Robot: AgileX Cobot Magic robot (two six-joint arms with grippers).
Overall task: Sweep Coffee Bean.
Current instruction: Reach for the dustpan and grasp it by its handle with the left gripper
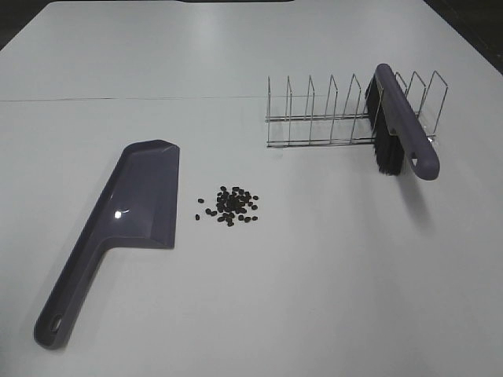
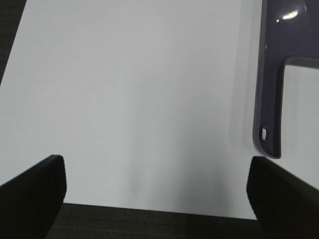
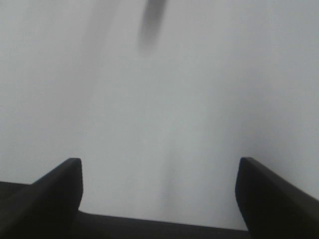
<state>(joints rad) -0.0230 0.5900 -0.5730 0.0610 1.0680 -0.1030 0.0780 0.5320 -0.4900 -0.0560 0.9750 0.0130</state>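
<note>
A small pile of dark coffee beans [image 1: 230, 205] lies on the white table [image 1: 314, 283] near the middle. A purple dustpan [image 1: 122, 216] lies flat just left of the beans, its handle toward the front left. Its handle end [image 2: 269, 107] shows in the left wrist view. A purple brush [image 1: 399, 129] with black bristles leans in a wire rack [image 1: 338, 114] at the back right. My left gripper [image 2: 157, 191] is open and empty near the table's front edge. My right gripper [image 3: 158, 191] is open and empty over bare table. Neither gripper shows in the high view.
The wire rack has several upright dividers. A thin seam [image 1: 118, 97] runs across the table behind the dustpan. The table's dark front edge [image 2: 149, 224] lies just under the left gripper. A blurred dark shape [image 3: 152, 25] shows far off in the right wrist view.
</note>
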